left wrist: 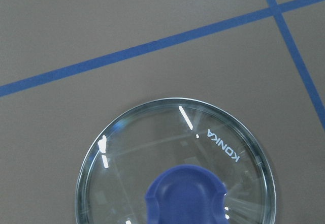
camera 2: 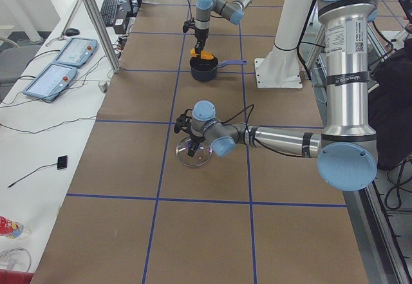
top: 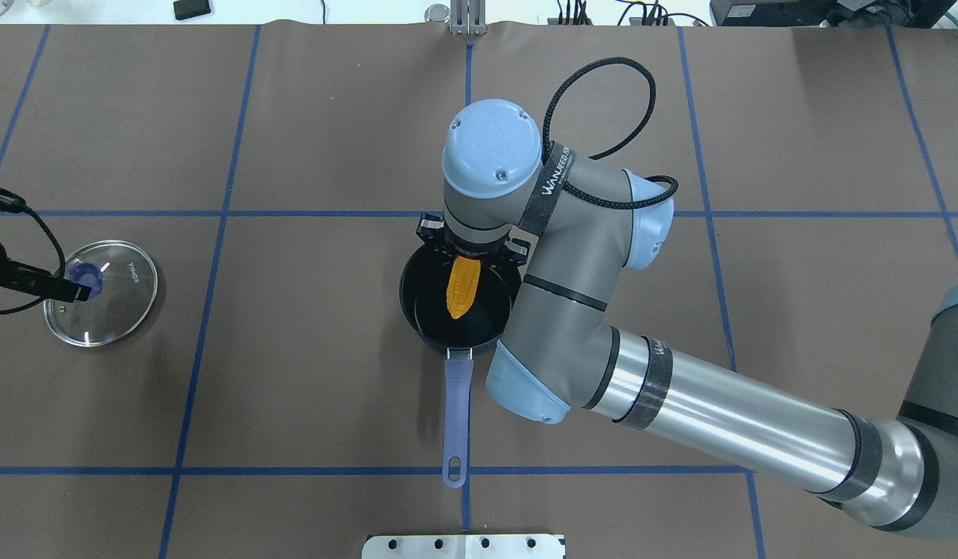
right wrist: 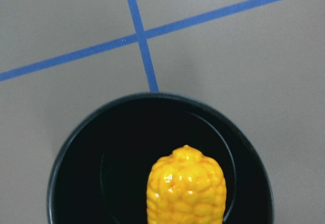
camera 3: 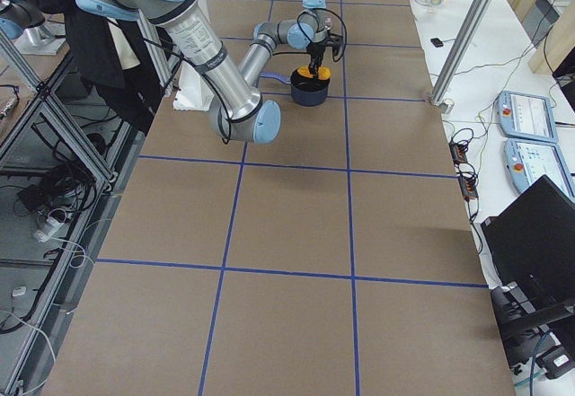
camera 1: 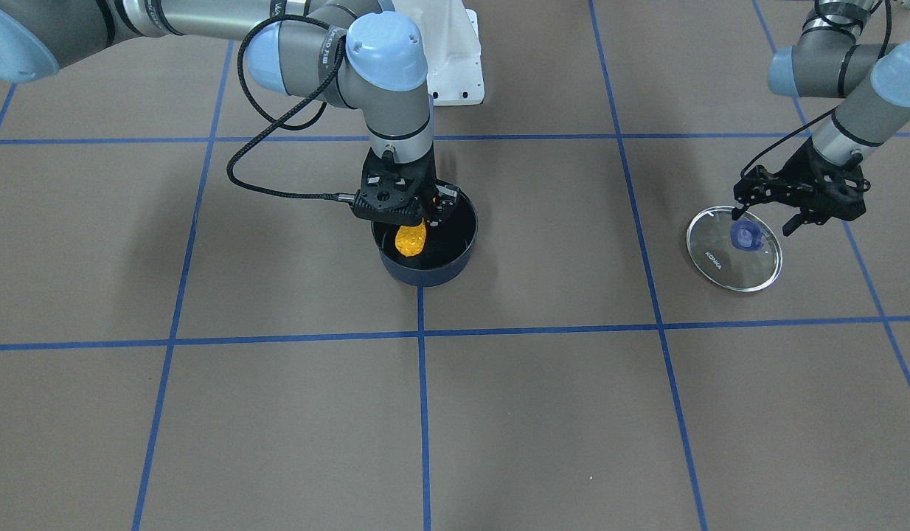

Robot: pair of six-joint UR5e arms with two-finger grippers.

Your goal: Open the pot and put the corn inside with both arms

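Where the right arm stretches its long forearm low across the brown table (top: 293, 388), elbow folded and wrist turned straight down, the right gripper (camera 1: 414, 216) points vertically at the tabletop. Jaws: closed on the upper end of a yellow-orange, bumpy cob of corn (top: 462, 289), which hangs tip-down below them. Directly beneath the jaws — a small dark navy saucepan (camera 1: 425, 274), uncovered, black inside. The cob's lower end is over its middle, around rim height; contact with the bottom cannot be told. Long straight periwinkle-blue handle (top: 457, 411): runs away from the jaws toward the robot's base.

Left arm: wrist slanted downward, left gripper (camera 1: 762, 222) tilted low over a round glass lid (camera 1: 720, 274) lying flat, well apart from the saucepan. Jaws: spread wide, holding nothing — the lid's blue knob (camera 1: 746, 234) sits just below them, nearer one finger.
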